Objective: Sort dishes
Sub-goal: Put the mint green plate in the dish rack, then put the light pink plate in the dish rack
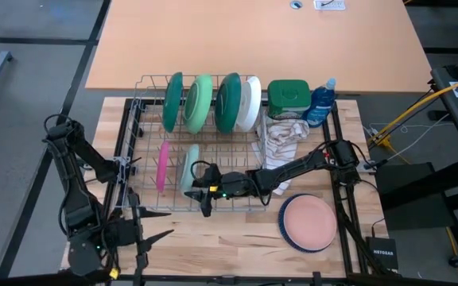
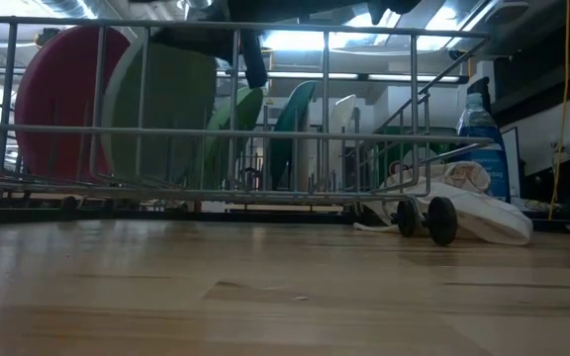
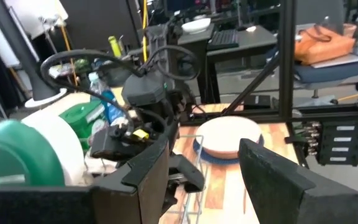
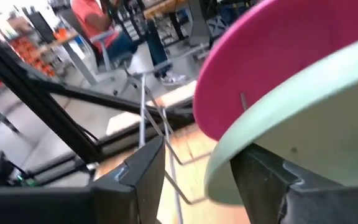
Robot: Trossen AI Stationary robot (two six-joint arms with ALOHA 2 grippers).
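We see the right gripper [image 1: 199, 184] reaching into the wire rack [image 1: 145, 83], its fingers either side of the pale teal plate [image 1: 188, 168]; whether it's actually clamped, we cannot tell; pink plate [image 1: 162, 166] stands on edge just beside the teal one in the rack's front row; dark green plate [image 1: 172, 101], light green plate [image 1: 199, 102], another dark green plate [image 1: 228, 101] and white plate [image 1: 250, 102] stand in the rack's back row; light pink plate [image 1: 308, 221] sits stacked on navy plate [image 1: 291, 241] on the worktop [image 1: 213, 238], right of the rack; left gripper [image 1: 151, 225] waits by the rack's front-left corner, fingers apart.
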